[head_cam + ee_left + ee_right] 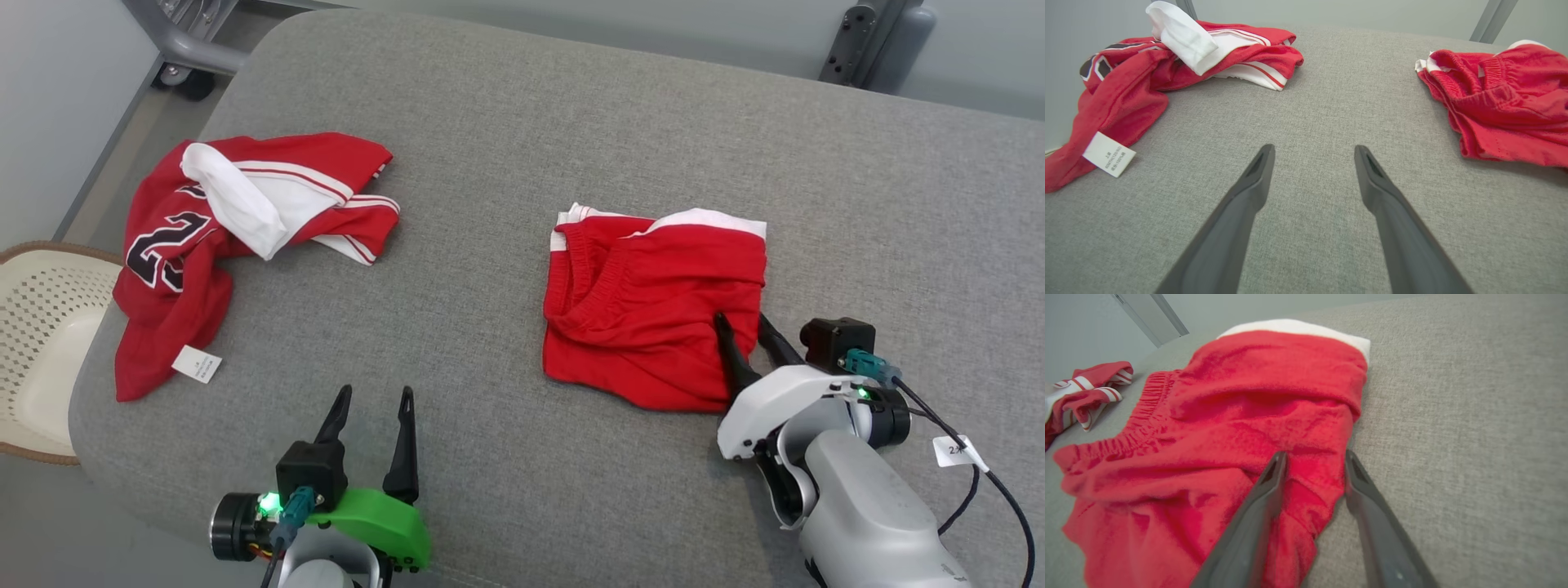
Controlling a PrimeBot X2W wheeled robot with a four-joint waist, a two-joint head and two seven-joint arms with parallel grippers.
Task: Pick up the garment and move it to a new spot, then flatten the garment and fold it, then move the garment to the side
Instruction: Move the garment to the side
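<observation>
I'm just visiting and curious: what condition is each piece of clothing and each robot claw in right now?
red shorts: folded, lying on the grey pad.
red jersey: crumpled in a heap, white label showing.
left gripper: open, nothing between its fingers.
right gripper: open, fingers straddling the shorts' near right edge, not yet pinched.

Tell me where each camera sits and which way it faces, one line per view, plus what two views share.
Head view: on the robot's head, looking forward and down at the grey cushion; left gripper and right gripper rise from below.
Left wrist view: on the left wrist, looking along its open fingers over bare cushion, jersey upper left.
Right wrist view: on the right wrist, looking along fingers straddling the edge of the red shorts.
Shared: both wrist views show shorts and jersey.
</observation>
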